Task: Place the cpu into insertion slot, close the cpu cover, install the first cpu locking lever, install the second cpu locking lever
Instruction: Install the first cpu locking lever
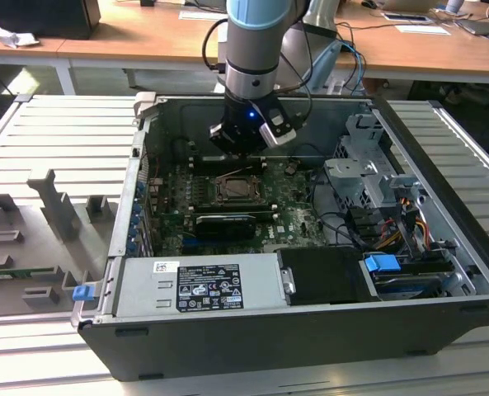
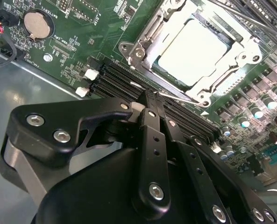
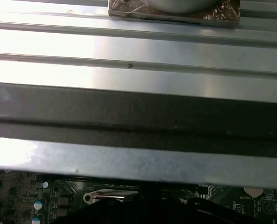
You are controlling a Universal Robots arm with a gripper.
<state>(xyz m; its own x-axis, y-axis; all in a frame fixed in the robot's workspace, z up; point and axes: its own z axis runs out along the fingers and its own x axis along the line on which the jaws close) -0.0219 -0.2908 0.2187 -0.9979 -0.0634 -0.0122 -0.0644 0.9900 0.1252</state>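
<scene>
- cpu (image 2: 194, 51): pale silvery square, lying flat in the insertion slot (image 2: 250, 49); seated, so placing looks done.
- cpu cover (image 2: 222, 77): silvery frame appears to lie down over the chip's edges, chip face showing through its window; whether it is latched I cannot tell.
- A thin silvery locking lever (image 2: 173, 95) runs along the socket edge nearest the gripper, long axis slanted to that edge and to the black memory slots (image 2: 115, 79) just beside it.
- gripper (image 2: 150, 100): fingers drawn narrow, nearly together, tips right at that lever on the socket's near edge; they are not pinching it.
- Key relation: the socket lies just beyond the fingertips, straight ahead along the fingers' line.
- Exterior view: gripper (image 1: 242, 142) hangs low inside the open computer case (image 1: 442, 190), just behind the socket (image 1: 241, 190), over the green motherboard (image 1: 293, 216).
</scene>
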